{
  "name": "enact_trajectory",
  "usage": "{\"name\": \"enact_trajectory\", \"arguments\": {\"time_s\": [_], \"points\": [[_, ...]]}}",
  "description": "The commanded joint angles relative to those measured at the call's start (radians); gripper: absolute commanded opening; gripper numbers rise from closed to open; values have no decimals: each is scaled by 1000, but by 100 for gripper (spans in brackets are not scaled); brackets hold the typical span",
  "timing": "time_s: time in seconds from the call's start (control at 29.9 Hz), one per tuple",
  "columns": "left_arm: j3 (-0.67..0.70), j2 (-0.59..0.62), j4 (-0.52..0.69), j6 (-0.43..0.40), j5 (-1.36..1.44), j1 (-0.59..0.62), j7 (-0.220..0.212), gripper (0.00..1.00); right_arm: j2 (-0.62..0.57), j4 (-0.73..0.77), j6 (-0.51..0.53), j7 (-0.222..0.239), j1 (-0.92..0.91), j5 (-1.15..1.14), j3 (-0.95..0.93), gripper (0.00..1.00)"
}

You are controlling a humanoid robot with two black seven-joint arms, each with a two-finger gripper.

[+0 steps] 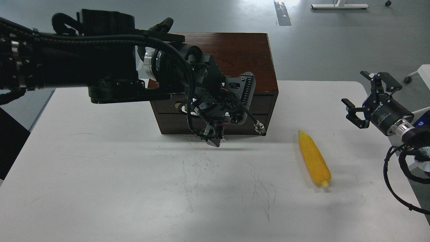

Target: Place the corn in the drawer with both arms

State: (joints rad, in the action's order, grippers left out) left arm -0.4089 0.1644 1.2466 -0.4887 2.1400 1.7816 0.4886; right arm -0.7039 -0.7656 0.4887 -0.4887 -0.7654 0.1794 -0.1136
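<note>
Your left gripper (212,139) hangs low against the front of the dark wooden chest (235,57), right where the drawer (262,99) fronts are, but its fingers are too dark and cluttered with cables to say whether they are parted or closed. Your right gripper (364,97) sits at the table's (100,174) right edge with its 2 fingers spread apart, holding nothing. The corn (314,158) lies flat on the table just below and to the left of that right gripper, well to the right of your left one, stub end toward you
</note>
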Motion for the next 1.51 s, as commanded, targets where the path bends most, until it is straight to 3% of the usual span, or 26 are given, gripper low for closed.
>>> {"name": "enact_trajectory", "arguments": {"time_s": [0.0, 1.47], "points": [[-2, -3, -39, 0, 1, -30, 0, 99, 0, 0, 0, 0, 3, 0, 0, 100], [-30, 14, -75, 0, 5, -111, 0, 99, 0, 0, 0, 0, 17, 0, -1, 100]]}}
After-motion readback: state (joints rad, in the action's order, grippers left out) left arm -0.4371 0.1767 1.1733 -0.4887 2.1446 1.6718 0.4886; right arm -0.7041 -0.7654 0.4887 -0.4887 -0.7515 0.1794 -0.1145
